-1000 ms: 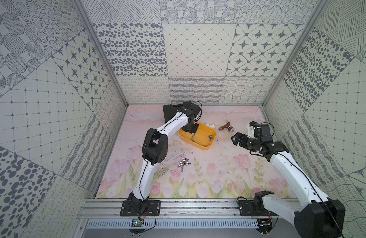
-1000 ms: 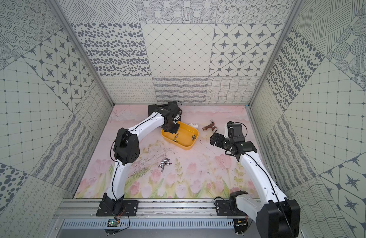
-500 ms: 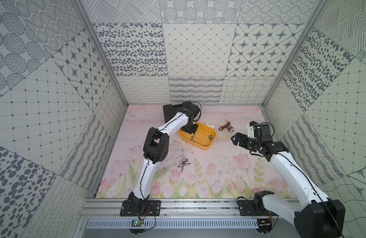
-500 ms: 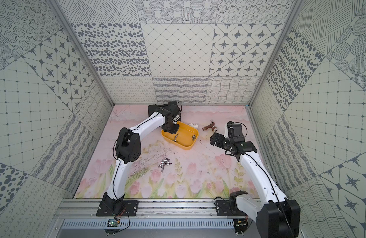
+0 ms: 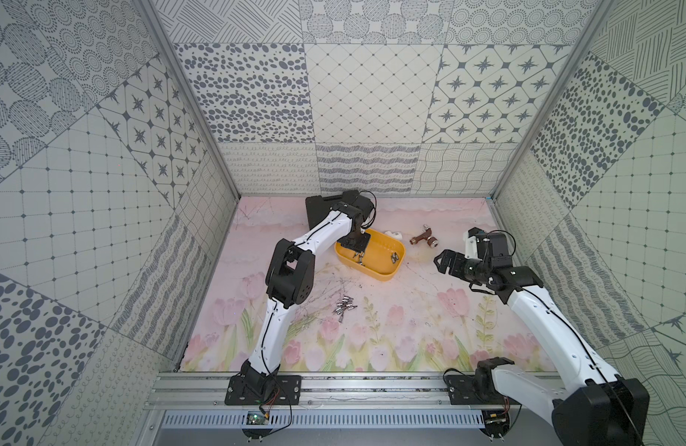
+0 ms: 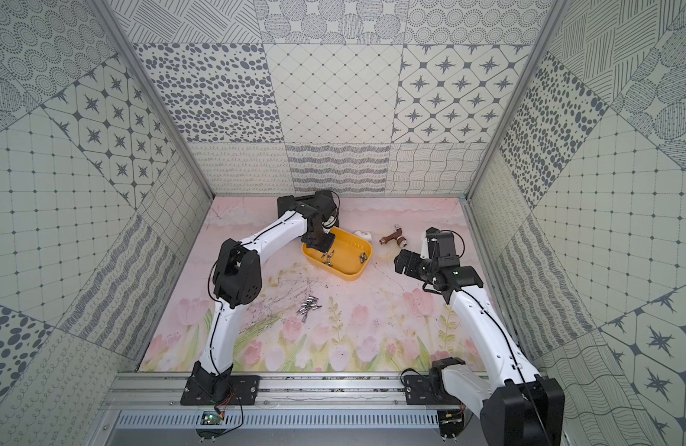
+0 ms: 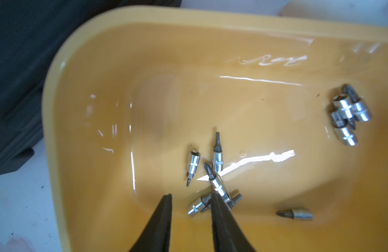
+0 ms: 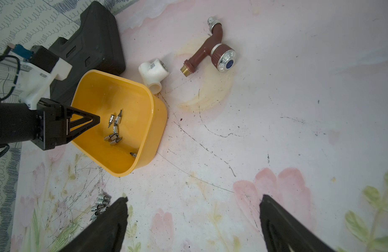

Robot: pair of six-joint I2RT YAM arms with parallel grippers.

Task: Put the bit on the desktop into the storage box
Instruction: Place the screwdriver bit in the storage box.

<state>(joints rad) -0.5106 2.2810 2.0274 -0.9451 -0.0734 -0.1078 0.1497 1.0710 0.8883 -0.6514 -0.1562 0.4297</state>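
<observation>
Bit (image 7: pixel 217 184) lies in the storage box (image 7: pixel 57 87) beside the parted left gripper (image 7: pixel 192 196).

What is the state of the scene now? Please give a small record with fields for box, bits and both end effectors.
box: yellow, on the mat, several bits inside
loose bits: small cluster on the mat, apart from the box
left end effector: over the box, jaws apart, nothing between them
right end effector: wide open, empty, above the mat
other things: black case, white fitting, brown tap
</observation>
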